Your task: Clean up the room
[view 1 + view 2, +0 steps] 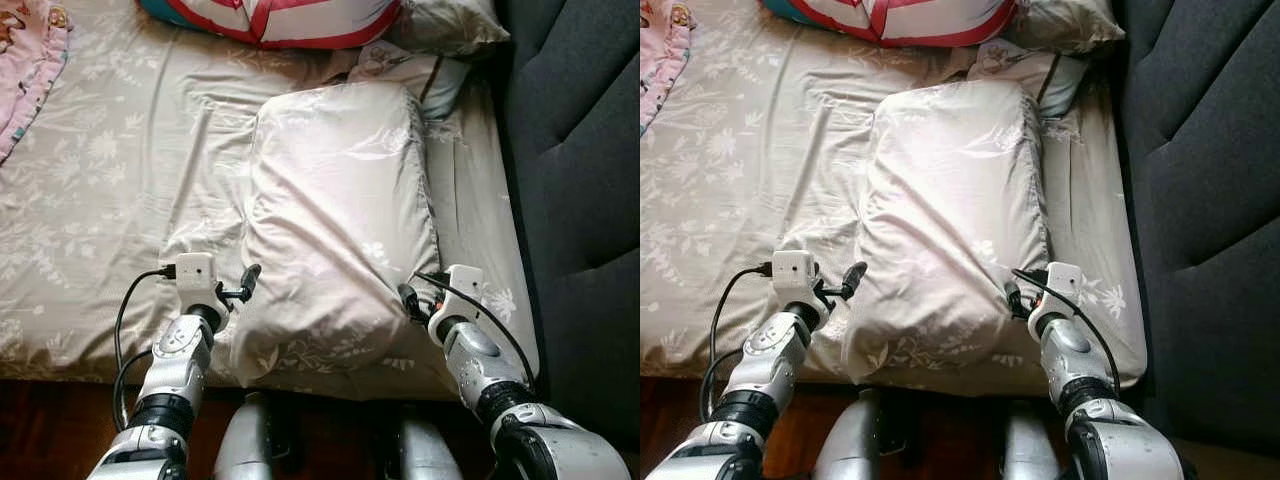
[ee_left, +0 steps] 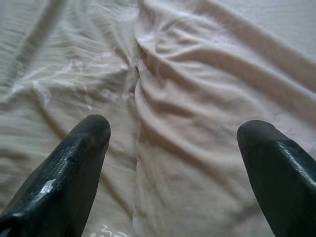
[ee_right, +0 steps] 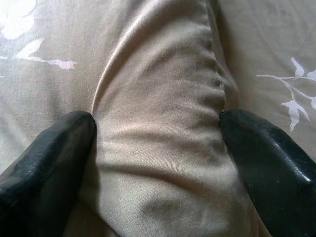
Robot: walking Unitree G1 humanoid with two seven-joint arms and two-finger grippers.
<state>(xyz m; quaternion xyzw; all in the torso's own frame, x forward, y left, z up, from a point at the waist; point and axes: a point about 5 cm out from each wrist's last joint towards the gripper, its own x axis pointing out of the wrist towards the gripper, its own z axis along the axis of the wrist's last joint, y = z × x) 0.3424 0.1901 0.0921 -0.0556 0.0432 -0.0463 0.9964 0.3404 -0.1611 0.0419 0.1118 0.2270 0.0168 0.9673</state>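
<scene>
A large beige pillow with a faint floral print lies lengthwise on the bed sheet, its near end at the mattress's front edge. My left gripper is open at the pillow's near left edge, its fingers spread just above the seam where pillow meets sheet. On the pillow's near right edge is my right gripper. It is open, and in the right wrist view a fold of the pillow bulges between its fingertips, touching both.
A dark grey upholstered wall runs along the bed's right side. At the far end lie a red, white and teal cushion, a grey-brown pillow and a small pale pillow. A pink blanket lies far left. Dark wooden floor borders the front.
</scene>
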